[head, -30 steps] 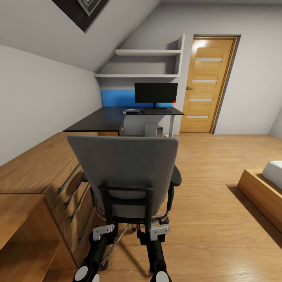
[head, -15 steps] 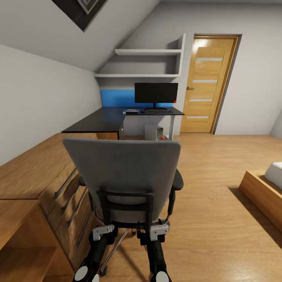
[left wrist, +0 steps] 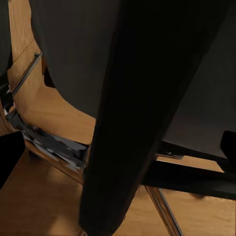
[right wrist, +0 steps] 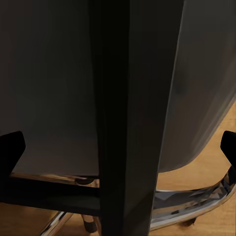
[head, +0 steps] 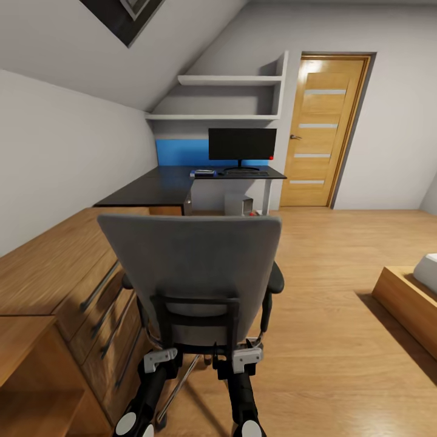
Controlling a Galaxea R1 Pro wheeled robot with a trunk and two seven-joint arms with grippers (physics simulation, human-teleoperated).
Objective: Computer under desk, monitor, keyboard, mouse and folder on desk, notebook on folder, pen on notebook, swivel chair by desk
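Grey upholstered back of the swivel chair [head: 191, 267] right in front, seat facing away toward the worktop [head: 182, 182]. Left fingers [head: 160, 359] and right fingers [head: 246, 358] up against the black frame at the foot of the chair back, one at each upright. From the left wrist view, a black upright of the chair frame [left wrist: 142, 118] standing between the two dark fingertips [left wrist: 10, 152], spread either side of it; from the right wrist view likewise, black upright [right wrist: 128, 118] between parted fingertips [right wrist: 11, 147]. Cannot tell whether either pair actually presses on the bar. Chrome base of the chair under the seat, on the light wood floor [head: 328, 328].

Well beyond the chair, glossy black worktop carrying the monitor [head: 241, 144], upright, with the keyboard [head: 246, 172] just in front of its foot and the blue folder [head: 203, 173] beside the keyboard. Computer [head: 238, 204] on the floor beneath the worktop. Oak drawers [head: 73, 285] just beside the chair, oak door [head: 318, 130] past the worktop's far end.
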